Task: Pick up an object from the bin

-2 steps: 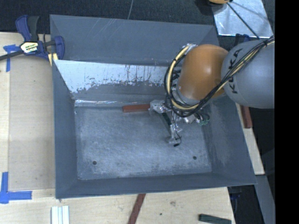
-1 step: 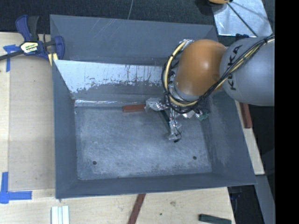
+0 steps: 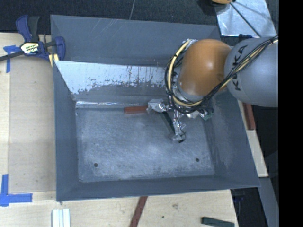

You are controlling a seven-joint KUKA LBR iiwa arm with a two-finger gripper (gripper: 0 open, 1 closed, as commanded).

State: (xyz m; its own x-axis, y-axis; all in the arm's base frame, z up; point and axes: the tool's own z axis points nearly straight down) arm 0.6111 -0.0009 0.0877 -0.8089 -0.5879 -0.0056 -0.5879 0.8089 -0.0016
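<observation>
One red-brown bar in bin, one end effector near it, grip unclear

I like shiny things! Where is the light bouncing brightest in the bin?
Camera view: the strongest glare is a pale band across the bin's back wall, streaked with dark scratches; the orange cover on the wrist carries a soft sheen; the bin floor around the tool looks dull.
</observation>
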